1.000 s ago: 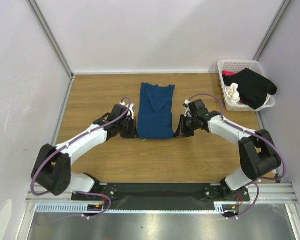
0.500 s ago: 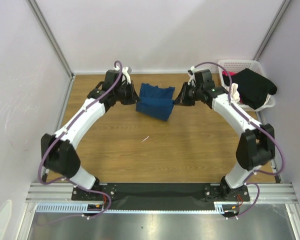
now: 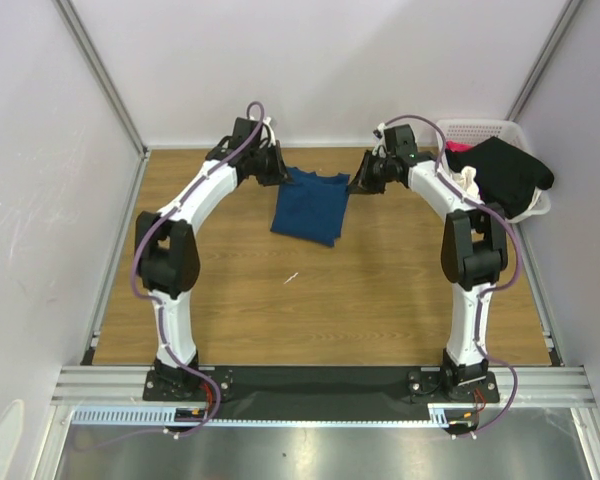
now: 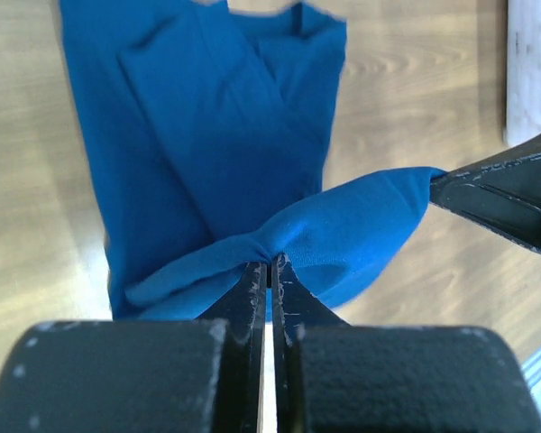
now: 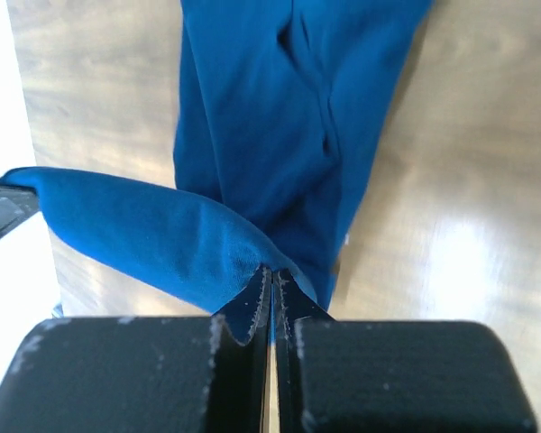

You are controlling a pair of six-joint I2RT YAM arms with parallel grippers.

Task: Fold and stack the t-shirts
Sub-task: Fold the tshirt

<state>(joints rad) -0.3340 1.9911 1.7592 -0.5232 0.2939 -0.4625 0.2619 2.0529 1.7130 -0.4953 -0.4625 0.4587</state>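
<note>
Pinching one blue t-shirt [image 3: 310, 208]: left fingers [image 4: 245, 302], right fingers [image 5: 248, 311].

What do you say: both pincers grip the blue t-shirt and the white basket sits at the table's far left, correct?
Not quite: the white basket sits at the far right, as the top view shows. The left pincer and right pincer do both grip the blue t-shirt.

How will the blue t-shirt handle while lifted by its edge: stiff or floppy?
Probably floppy: the blue t-shirt drapes between the left pincer and right pincer. Likely light, since two fingertip pinches hold its edge up. Released, it should slump flat.
</note>
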